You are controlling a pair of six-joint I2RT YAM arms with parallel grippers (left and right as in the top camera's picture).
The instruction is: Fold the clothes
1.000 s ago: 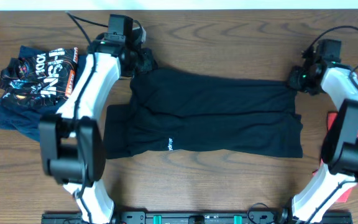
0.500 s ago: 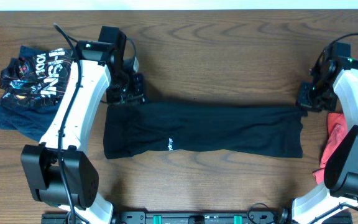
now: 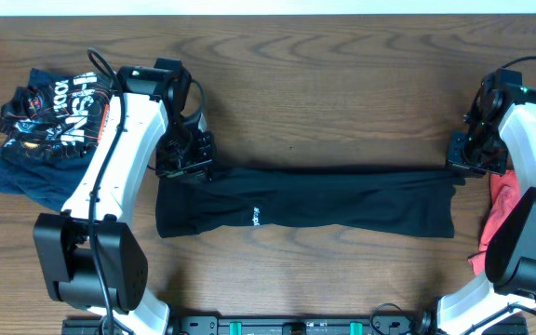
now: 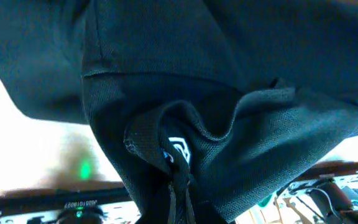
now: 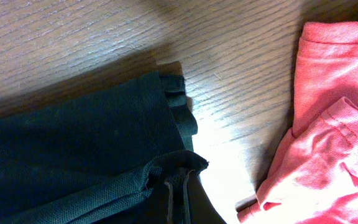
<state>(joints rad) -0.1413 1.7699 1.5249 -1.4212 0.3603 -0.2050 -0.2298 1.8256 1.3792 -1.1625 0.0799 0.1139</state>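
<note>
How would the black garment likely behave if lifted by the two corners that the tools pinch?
Probably floppy: the black garment puckers into soft folds where the right tool pinches it. Likely to sag between that and the left tool, as it drapes softly. Probably light and not slippery; the weave looks thin and textured.

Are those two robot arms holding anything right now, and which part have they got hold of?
Both hold the black garment. The left gripper pinches one far corner and the right gripper pinches the other.
</note>
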